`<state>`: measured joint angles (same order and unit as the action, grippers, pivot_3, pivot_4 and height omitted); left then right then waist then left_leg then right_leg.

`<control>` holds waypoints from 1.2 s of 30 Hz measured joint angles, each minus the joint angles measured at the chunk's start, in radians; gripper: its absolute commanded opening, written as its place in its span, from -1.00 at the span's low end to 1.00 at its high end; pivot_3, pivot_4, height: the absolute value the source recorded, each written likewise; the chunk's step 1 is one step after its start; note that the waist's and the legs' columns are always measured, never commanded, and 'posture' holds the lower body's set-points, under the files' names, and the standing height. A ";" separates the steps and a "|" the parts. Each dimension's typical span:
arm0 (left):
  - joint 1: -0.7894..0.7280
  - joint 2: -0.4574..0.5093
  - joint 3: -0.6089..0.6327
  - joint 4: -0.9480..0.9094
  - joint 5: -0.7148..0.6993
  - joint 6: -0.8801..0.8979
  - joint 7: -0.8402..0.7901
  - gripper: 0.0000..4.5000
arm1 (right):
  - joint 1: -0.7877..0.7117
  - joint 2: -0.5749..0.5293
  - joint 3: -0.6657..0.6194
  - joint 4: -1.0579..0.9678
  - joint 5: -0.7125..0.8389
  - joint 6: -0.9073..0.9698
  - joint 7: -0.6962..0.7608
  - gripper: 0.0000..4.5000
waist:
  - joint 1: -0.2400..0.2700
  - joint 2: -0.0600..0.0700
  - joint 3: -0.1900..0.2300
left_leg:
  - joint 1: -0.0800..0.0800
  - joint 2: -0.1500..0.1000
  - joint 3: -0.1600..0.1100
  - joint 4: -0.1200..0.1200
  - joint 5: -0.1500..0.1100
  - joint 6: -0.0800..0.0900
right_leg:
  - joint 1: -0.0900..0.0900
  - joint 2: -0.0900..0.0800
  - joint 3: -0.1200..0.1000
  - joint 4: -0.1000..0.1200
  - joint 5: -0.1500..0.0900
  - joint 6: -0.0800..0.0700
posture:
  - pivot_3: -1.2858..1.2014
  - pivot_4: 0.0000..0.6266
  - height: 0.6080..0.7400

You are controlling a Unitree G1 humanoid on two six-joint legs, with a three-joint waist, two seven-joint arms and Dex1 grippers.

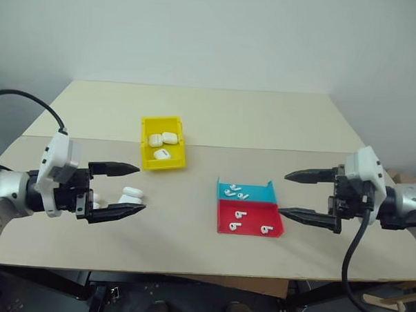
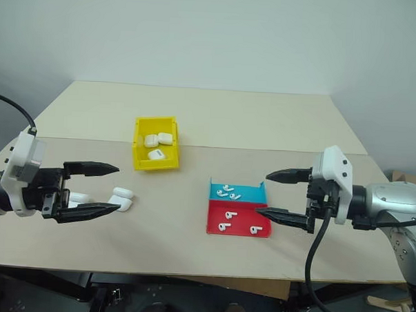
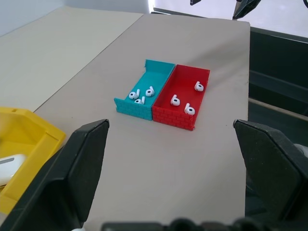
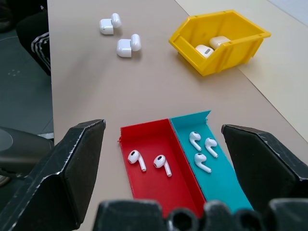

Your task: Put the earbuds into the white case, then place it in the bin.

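Two white cases lie with lids open on the table's left part: one (image 1: 131,194) seen between my left gripper's fingertips, the other (image 1: 99,202) partly hidden behind its lower finger. Both cases (image 4: 128,45) also show in the right wrist view. My left gripper (image 1: 141,189) hovers open and empty, pointing toward the middle. Earbuds (image 1: 232,192) lie loose in the blue half of a small tray, and more earbuds (image 1: 239,214) lie in its red half. My right gripper (image 1: 284,194) hovers open and empty just right of the tray. The yellow bin (image 1: 161,120) stands behind, with three shut cases (image 1: 162,139) inside.
The blue-and-red tray (image 1: 258,194) sits right of centre, its blue half open toward the back. A seam crosses the tabletop under the bin. The table's front edge (image 1: 189,269) runs nearer to me than both grippers. Black cables hang from both wrists.
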<state>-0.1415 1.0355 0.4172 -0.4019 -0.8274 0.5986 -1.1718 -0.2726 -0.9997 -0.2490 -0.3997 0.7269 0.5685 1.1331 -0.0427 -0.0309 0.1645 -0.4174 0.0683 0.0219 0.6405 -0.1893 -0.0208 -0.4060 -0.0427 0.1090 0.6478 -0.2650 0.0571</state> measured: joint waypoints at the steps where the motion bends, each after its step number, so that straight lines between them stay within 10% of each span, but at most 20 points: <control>1: 0.000 0.001 0.000 0.000 -0.001 0.010 0.003 1.00 | 0.000 0.000 0.000 0.000 0.000 0.000 0.000 0.99 | 0.000 0.000 0.000 | 0.000 0.000 0.000 0.000 0.000 0.000 | 0.000 0.000 0.000 0.000 0.000 0.000 | 0.03 -0.52 1.00; 20: 0.105 0.131 0.123 -0.226 0.126 0.304 0.366 1.00 | -0.009 0.004 0.000 -0.001 0.005 0.007 -0.016 0.99 | 0.003 -0.002 0.001 | 0.000 0.000 -0.001 0.000 0.000 0.000 | 0.000 0.000 -0.001 0.000 0.000 0.001 | 0.03 -0.52 1.00; 26: -0.221 0.385 -0.133 -0.176 -0.023 0.805 0.449 1.00 | 0.002 0.004 -0.006 -0.014 0.030 0.042 -0.032 0.99 | 0.001 -0.004 0.004 | 0.000 -0.001 -0.001 0.000 0.000 0.000 | 0.000 0.000 0.000 0.000 -0.002 0.003 | 0.03 -0.52 1.00; 36: -0.674 0.250 -0.572 0.227 -0.074 1.012 0.821 1.00 | 0.004 -0.007 -0.014 -0.021 0.042 0.071 -0.044 0.99 | 0.000 -0.003 0.005 | -0.001 -0.001 -0.004 0.000 0.000 0.000 | -0.001 0.001 -0.001 0.002 -0.002 0.003 | 0.03 -0.52 1.00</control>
<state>-0.8157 1.2860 -0.1543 -0.1748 -0.9014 1.6111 -0.3504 -0.2689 -1.0069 -0.2625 -0.4211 0.7689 0.6398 1.0894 -0.0427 -0.0340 0.1690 -0.4181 0.0669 0.0184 0.6404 -0.1896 -0.0211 -0.4066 -0.0417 0.1080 0.6493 -0.2668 0.0598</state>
